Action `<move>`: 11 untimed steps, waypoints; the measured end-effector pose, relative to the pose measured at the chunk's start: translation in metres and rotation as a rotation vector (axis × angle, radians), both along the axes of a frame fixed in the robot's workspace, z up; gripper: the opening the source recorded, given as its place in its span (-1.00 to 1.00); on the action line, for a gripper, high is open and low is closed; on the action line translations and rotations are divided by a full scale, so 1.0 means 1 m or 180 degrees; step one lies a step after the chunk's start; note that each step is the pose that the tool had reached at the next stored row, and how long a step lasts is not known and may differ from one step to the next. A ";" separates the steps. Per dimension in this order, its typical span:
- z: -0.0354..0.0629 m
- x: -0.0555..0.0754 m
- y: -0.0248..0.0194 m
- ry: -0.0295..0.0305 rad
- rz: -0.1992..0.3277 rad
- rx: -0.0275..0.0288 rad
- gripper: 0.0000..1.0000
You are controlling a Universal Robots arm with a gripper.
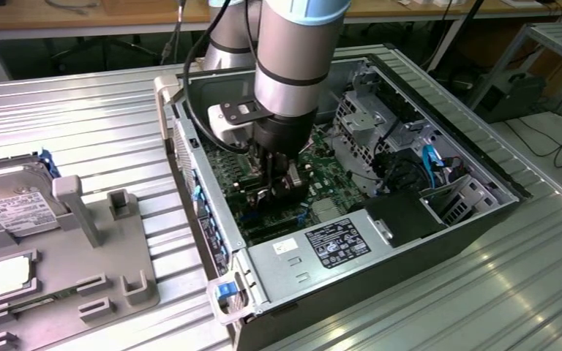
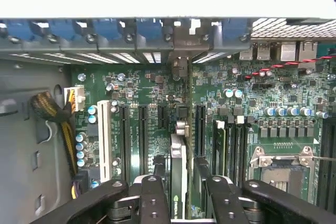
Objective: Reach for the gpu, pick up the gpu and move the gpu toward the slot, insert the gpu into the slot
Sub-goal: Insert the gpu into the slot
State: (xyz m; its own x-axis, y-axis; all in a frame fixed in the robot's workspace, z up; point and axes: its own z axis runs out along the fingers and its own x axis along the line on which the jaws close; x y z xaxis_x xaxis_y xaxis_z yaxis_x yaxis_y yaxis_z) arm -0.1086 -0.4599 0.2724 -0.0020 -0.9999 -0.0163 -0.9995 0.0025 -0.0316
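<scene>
Black gripper [image 2: 181,192] clamps gpu [image 2: 178,171] edge-on; slot beneath hidden.

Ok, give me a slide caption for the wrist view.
Tool holds the gpu edge-on above the motherboard, among its expansion slots.

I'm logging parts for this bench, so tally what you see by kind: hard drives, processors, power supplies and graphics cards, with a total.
hard drive: 1
processor: 1
power supply: 1
gpu: 1
Total: 4
</scene>
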 end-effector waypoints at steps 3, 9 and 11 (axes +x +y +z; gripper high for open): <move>0.0072 0.000 0.0003 -0.0003 0.0000 -0.0011 -0.29; 0.0098 0.000 0.0006 -0.0004 0.0000 -0.0015 -0.46; 0.0099 0.000 0.0006 -0.0004 0.0000 -0.0016 -0.59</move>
